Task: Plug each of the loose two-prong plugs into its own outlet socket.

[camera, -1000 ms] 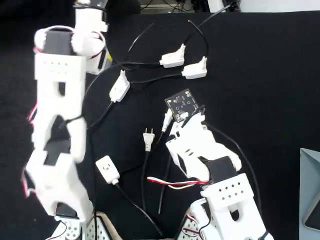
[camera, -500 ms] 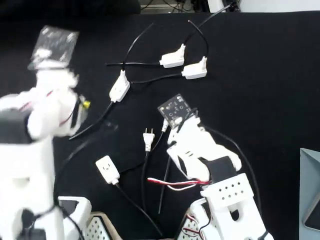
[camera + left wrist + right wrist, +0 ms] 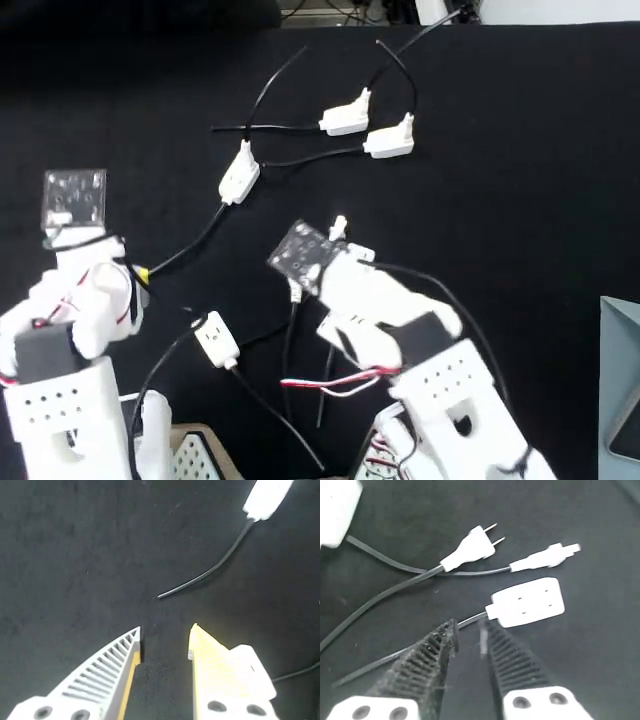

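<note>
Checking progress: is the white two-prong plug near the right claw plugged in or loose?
Loose. The plug lies with both prongs bare, apart from the socket block.

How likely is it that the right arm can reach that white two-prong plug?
Probably yes. The right gripper is open and faces the two-prong plug, which lies uncovered on the cloth; an outlet socket lies nearer, but slightly aside and flat.

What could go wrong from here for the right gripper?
1. The right gripper has its tips over the outlet socket and its thin cable, not over a plug. Closing here could pinch the cable and drag the socket.
2. The two-prong plug and the second plug lie close, with their cables running together. Lifting one may tug the other.
</note>
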Motion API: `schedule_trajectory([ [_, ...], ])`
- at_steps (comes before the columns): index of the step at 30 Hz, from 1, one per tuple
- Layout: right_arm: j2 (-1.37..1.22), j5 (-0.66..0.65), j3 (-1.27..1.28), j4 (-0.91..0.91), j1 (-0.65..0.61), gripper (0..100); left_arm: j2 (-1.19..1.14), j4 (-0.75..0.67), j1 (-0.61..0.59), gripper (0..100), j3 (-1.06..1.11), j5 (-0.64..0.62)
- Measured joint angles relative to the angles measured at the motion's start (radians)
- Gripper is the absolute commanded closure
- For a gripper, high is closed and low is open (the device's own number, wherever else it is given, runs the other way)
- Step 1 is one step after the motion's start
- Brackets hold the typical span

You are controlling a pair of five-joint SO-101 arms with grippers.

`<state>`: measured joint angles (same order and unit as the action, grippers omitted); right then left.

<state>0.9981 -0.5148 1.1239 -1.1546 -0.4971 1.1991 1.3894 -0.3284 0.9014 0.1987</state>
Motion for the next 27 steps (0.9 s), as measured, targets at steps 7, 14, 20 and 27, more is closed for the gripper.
schedule_trajectory([
  [7,-0.215,0.002,-0.118,0.0,-0.008,88.0,0.149,-0.031,0.064,75,0.193,0.132],
  [14,-0.236,0.074,-0.198,0.0,-0.031,87.9,0.4,-0.035,0.241,76,0.33,0.149],
  [20,-0.255,0.057,-0.178,0.044,-0.098,87.9,0.606,-0.04,0.249,76,0.44,0.147],
  [27,-0.4,-0.043,-0.172,0.055,-0.12,87.8,0.605,-0.048,0.212,77,0.47,0.063],
])
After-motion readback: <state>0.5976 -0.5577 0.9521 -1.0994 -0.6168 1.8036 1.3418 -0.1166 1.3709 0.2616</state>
